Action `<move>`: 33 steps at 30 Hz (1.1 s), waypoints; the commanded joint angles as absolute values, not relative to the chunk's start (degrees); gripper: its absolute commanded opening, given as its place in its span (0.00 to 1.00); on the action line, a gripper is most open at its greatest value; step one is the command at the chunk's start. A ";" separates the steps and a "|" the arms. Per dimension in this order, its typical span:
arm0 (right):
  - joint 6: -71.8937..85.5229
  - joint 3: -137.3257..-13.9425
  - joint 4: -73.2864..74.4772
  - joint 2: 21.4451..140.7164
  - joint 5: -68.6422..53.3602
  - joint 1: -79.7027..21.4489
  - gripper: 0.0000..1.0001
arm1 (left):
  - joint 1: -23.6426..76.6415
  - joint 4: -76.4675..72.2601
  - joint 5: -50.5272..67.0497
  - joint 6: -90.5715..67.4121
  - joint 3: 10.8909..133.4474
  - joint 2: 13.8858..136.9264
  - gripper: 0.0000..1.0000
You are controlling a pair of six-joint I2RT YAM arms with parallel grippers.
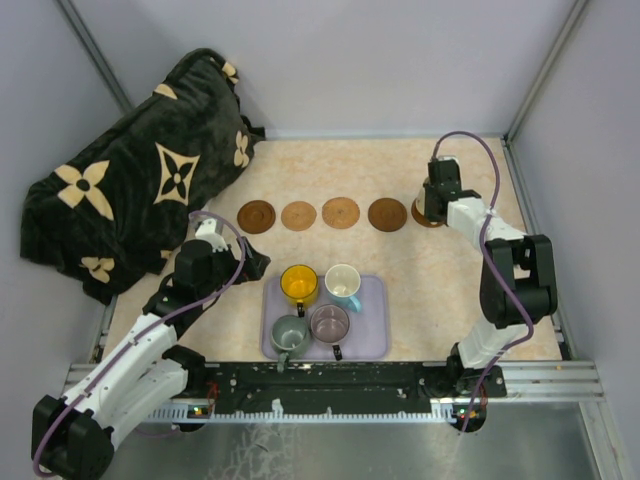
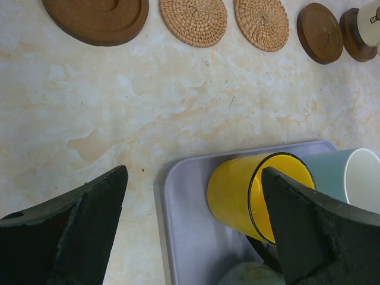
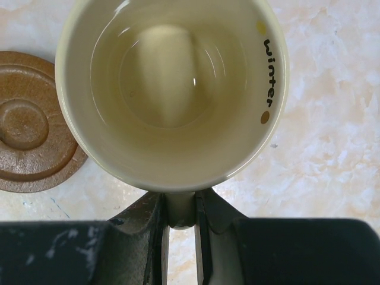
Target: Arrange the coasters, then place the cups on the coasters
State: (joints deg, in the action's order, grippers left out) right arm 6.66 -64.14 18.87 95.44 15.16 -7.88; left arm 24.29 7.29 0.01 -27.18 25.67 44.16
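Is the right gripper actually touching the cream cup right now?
Touching. In the right wrist view the right gripper pinches the handle of the cream cup, with no gap on either side.

Grey walls [image 1: 350,60]; marbled beige tabletop [image 1: 330,170]; dark blanket [image 1: 140,190].

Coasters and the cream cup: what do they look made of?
Dark left-end coaster: likely wood or a moulded composite. It is matte brown with smooth raised rings.
Two tan coasters: woven rattan-like fibre. The radial weave shows clearly, and there is no sheen.
Cream cup: probably glazed ceramic. It has glossy highlights inside and printed lettering at the rim.
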 commanded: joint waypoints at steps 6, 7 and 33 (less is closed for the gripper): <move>7.01 -64.69 12.22 96.17 15.16 -8.32 0.00 | 24.63 6.48 0.00 -26.96 25.19 43.94 1.00; 7.00 -64.71 12.22 96.35 15.22 -8.32 0.00 | 24.61 6.42 0.00 -26.98 25.19 43.94 1.00; 7.65 -64.71 10.37 97.17 18.27 -8.22 0.00 | 24.63 6.46 0.09 -26.72 24.50 43.78 1.00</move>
